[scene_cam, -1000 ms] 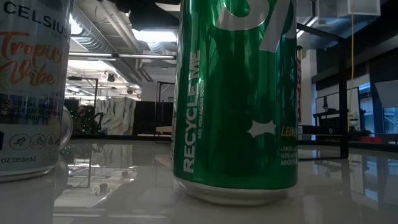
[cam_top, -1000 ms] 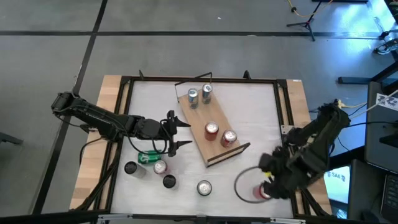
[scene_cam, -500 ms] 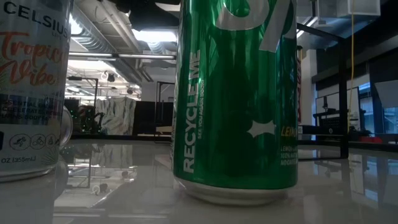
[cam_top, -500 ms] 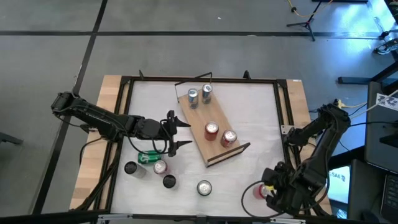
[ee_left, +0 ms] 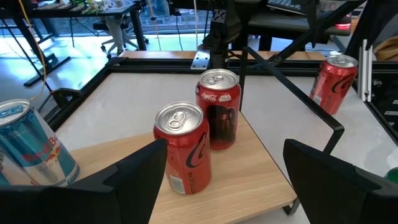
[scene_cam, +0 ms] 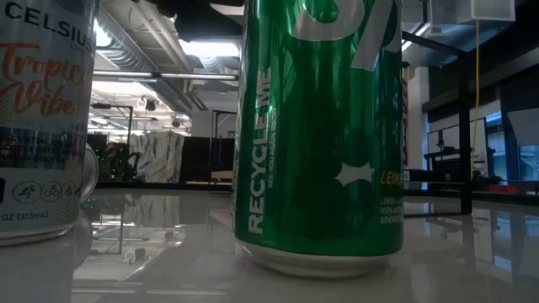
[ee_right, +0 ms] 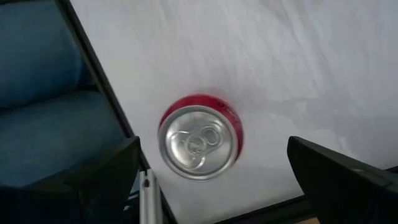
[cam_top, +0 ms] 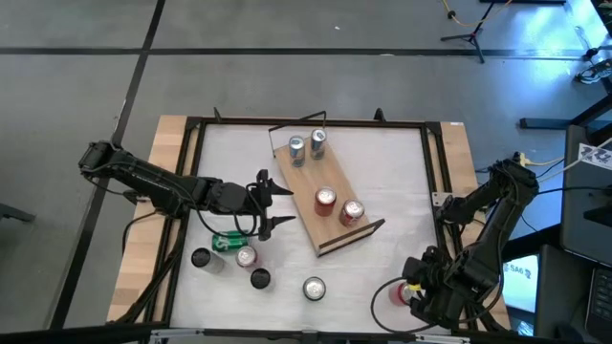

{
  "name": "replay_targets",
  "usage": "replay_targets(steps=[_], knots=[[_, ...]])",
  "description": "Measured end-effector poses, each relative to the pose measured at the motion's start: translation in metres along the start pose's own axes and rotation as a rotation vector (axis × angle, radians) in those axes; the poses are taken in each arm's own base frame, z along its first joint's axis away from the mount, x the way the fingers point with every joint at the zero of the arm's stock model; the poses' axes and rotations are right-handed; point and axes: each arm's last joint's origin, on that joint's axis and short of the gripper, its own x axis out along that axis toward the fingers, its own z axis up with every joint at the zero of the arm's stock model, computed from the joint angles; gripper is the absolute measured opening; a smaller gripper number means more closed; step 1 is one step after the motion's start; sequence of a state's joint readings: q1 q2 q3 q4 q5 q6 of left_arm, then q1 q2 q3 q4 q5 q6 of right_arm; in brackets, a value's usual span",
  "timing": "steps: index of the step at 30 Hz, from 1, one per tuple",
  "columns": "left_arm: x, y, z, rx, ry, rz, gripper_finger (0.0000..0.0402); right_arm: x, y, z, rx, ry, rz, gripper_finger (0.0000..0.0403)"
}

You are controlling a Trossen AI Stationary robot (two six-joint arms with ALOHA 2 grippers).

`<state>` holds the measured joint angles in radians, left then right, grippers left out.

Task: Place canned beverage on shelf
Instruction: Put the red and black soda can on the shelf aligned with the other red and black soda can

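- At the table's near right corner, the right gripper (cam_top: 413,290) is seen poised above an upright red can (ee_right: 199,145); its fingers are spread wide to either side of the can, and nothing is held between them.
- That red can (cam_top: 399,293) is seen standing on the white table (cam_top: 382,172), just beside the black frame rail at the near edge.
- Along the near edge, toward the left, a silver-topped can (cam_top: 314,288), a dark-topped can (cam_top: 260,279), a red-and-white can (cam_top: 247,257) and a dark can (cam_top: 201,259) are seen standing apart from the shelf.
- In the low view, a tall green can (scene_cam: 324,126) is shown upright very close to the camera, with a white can (scene_cam: 44,118) at its side.
- A green can (cam_top: 227,242) is seen lying on its side just behind the red-and-white can.
- The left gripper (cam_top: 268,203) is held just beside the shelf's long left edge, its fingers (ee_left: 134,180) parted and empty, pointed at the shelf.
- The shelf (cam_top: 306,196) is laid diagonally across the table's middle, its dark-rimmed end nearer and its wire-framed end farther.
- Two red cans (cam_top: 326,200) (cam_top: 352,211) are seen standing on the shelf's nearer half, close together.
- Two silver-blue cans (cam_top: 296,148) (cam_top: 317,141) are seen at the far end, inside the wire frame (cam_top: 296,124).
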<state>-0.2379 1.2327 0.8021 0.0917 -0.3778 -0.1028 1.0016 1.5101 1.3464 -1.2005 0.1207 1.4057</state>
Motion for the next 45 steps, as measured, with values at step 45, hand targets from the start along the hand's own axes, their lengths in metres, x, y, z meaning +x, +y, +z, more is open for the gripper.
replay_targets(steps=[45], knots=[[0.000, 0.000, 0.000, -0.003, 0.000, -0.001, 0.0311, 0.060, 0.026, -0.005, -0.141, 0.093, -0.134, 0.0399]])
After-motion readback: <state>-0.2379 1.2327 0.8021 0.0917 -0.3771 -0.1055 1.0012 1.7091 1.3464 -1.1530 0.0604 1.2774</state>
